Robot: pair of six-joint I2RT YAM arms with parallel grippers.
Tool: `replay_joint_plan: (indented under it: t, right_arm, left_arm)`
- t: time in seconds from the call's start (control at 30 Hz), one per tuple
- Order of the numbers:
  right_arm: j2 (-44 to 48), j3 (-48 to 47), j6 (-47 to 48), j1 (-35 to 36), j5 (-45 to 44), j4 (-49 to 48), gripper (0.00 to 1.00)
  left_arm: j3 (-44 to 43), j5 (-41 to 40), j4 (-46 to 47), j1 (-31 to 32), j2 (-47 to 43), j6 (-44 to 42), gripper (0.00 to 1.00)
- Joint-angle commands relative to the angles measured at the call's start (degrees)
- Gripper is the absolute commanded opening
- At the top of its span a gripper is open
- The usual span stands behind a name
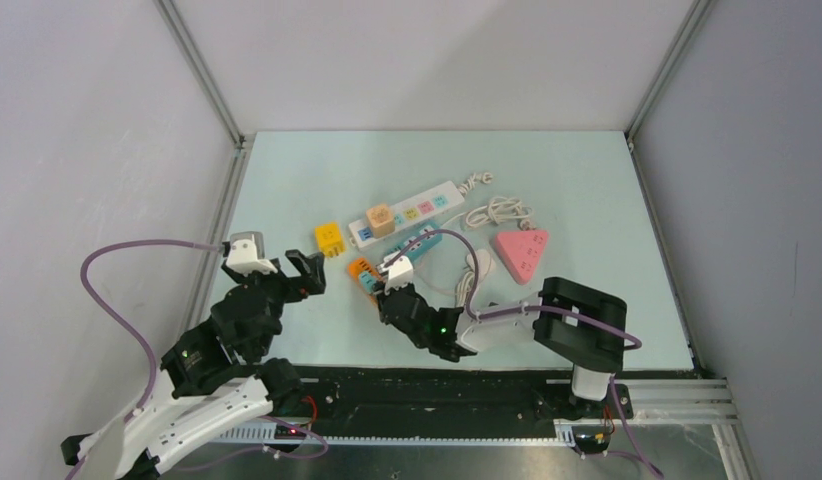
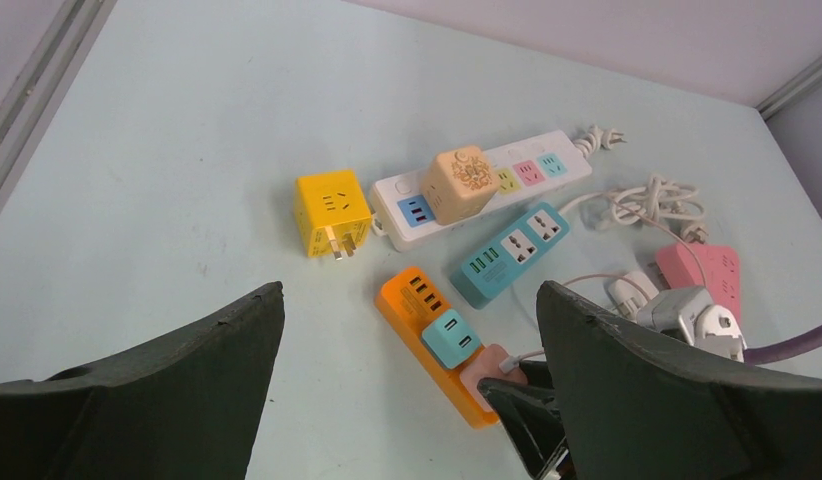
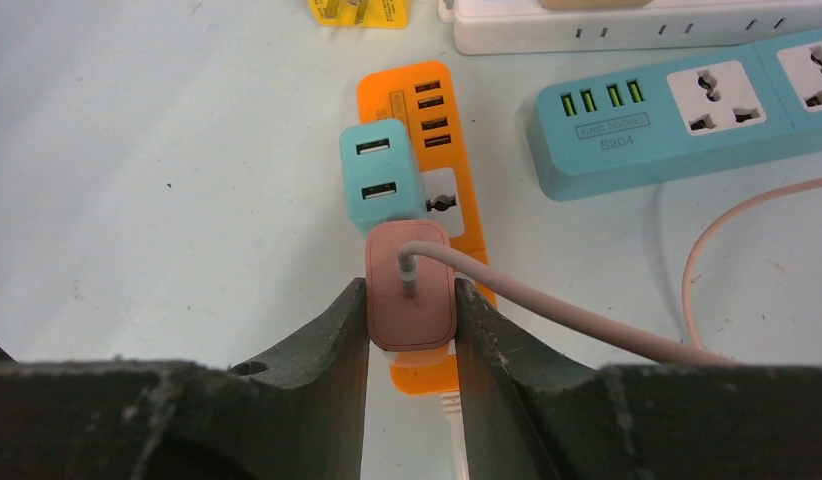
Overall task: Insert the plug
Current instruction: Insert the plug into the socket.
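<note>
The right gripper [image 3: 410, 292] is clamped narrowly on the pink plug [image 3: 392, 315], one dark finger pressed to each of its sides. The plug sits over the near part of the orange power strip [image 3: 462, 215], at 6 o'clock from a teal USB adapter [image 3: 380, 175] that is set on the same strip and touches the plug's far edge. Whether the prongs are seated in a socket cannot be told. The plug's pale pink cable [image 3: 587, 325] runs off toward 4 o'clock.

The left gripper [image 2: 409, 300] hovers with its jaws spread wide and nothing between them, at 9 o'clock from the strips in the top view.

On the pale table [image 1: 587, 180], a blue power strip [image 3: 677, 115] lies at 2 o'clock from the orange one. Beyond it is a white power strip [image 3: 637, 25], which carries a peach cube adapter [image 2: 461, 183]. A yellow cube adapter [image 2: 330, 210] lies on its side at 11 o'clock from the orange strip, its prongs pointing toward the camera. A pink triangular power strip [image 1: 520, 252] rests at 3 o'clock, well apart from the plug.
</note>
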State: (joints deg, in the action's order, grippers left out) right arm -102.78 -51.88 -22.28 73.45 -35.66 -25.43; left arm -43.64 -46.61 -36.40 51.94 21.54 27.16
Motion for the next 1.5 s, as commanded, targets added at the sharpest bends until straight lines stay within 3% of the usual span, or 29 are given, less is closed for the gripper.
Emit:
replay_joint_plan:
  t: [0.0,0.4,0.6,1.1,1.17,1.47]
  right_arm:
    - [-2.56,-0.74,-1.33,1.46,-4.14,1.76,0.0]
    - [-7.84,-0.77,-4.86,2.33,-6.99,4.27,0.0]
    - [-11.62,0.01,0.39,4.78,-12.06,-0.8,0.0]
    - [-14.66,0.02,0.92,2.86,-9.38,0.08,0.0]
    - [-14.4,0.02,1.18,2.97,-9.36,-0.22,0.03]
    - [-6.35,-3.92,1.83,2.09,-11.01,5.01,0.42]
  left_arm:
    - [-0.15,-2.5,0.75,-0.31,0.25,0.91,1.0]
    - [0.38,-3.23,0.85,-0.33,-0.09,0.8,1.0]
    - [0.31,-4.47,0.89,-0.3,-0.34,0.58,1.0]
    - [0.56,-4.28,0.88,-0.3,-1.19,0.53,1.0]
    - [0.57,-4.32,0.87,-0.3,-1.18,0.61,1.0]
    - [0.59,-4.51,0.85,-0.35,-0.85,0.49,1.0]
